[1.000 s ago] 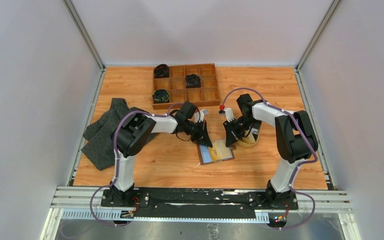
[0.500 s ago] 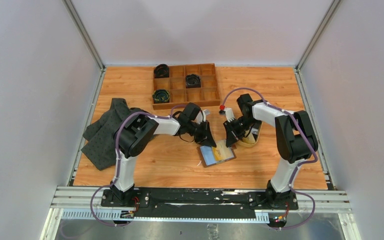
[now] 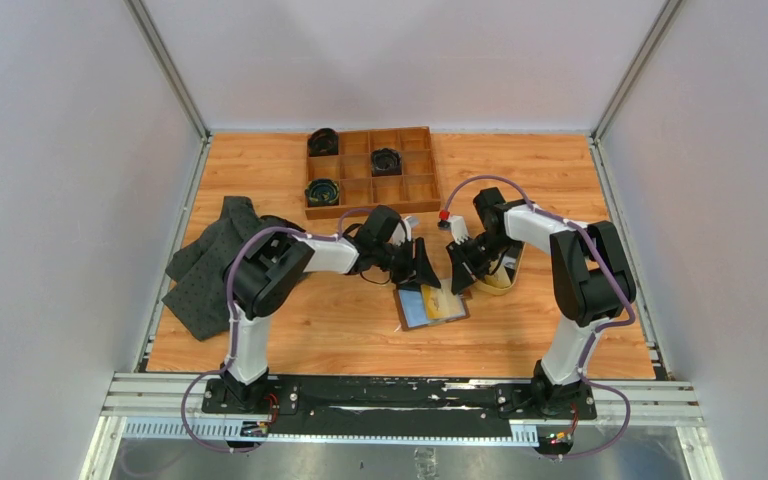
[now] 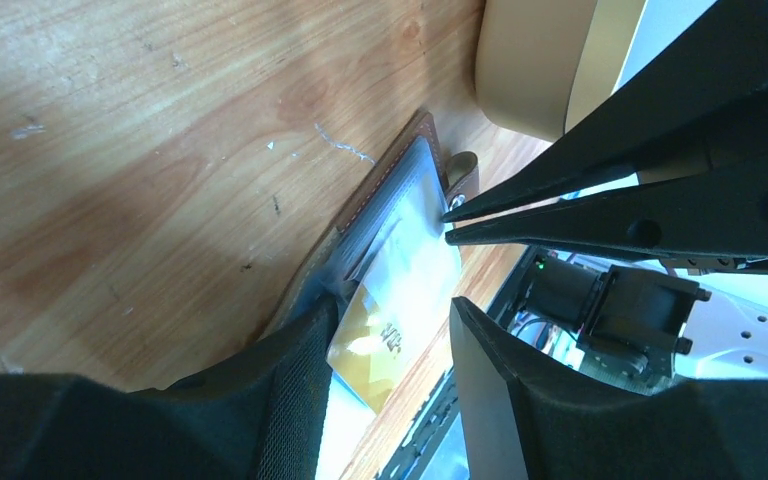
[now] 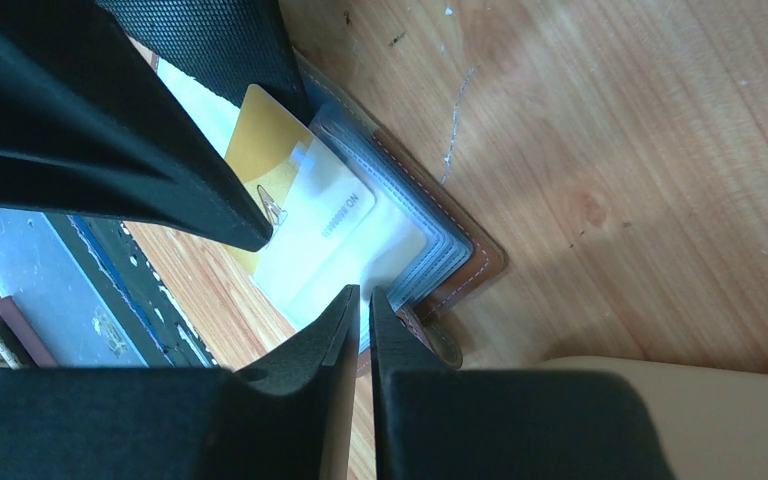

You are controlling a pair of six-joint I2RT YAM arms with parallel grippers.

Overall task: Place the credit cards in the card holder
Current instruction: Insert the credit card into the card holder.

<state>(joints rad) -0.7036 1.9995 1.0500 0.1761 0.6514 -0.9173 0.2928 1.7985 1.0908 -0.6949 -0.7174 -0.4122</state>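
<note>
The card holder [image 3: 432, 305], a brown leather wallet, lies open on the table with its clear sleeves up. A yellow-gold credit card [image 4: 380, 345] sticks partway out of a sleeve, its free end toward the table's left edge. My left gripper [image 4: 392, 305] is open, its fingers standing either side of that card's free end without pinching it. Just right of it, my right gripper [image 5: 363, 292] is shut on the edge of a clear sleeve by the card holder's [image 5: 470, 260] strap. The yellow card [image 5: 265, 150] shows under the left fingers [image 5: 160, 170].
A tan oval dish [image 3: 505, 280] sits right behind the right gripper. A wooden compartment tray [image 3: 415, 185] with dark coiled items stands at the back. A grey cloth [image 3: 205, 265] lies at the left. The two grippers are almost touching over the wallet.
My left gripper's jaws have parted and let go of the yellow card, which stays in the sleeve. The right gripper has held still and the wallet has turned slightly.
</note>
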